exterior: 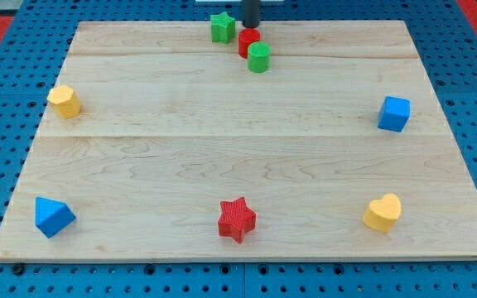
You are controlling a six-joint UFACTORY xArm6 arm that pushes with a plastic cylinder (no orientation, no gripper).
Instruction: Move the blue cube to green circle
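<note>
Your tip [250,26] sits at the view's top, just above the red round block [248,41]; the green circle [259,58] is next; the blue cube [394,113] waits far right; the rod has no hand to spread or pinch.

We see a pale wooden board [247,149] carrying eight blocks: green star [221,26], red cylinder [248,41] and green cylinder [259,58] at top centre (the cylinders touching), blue cube [394,113] right, yellow heart [383,213] lower right, red star [237,219] bottom centre, blue wedge-like block [53,216] lower left, yellow block [65,101] left.
</note>
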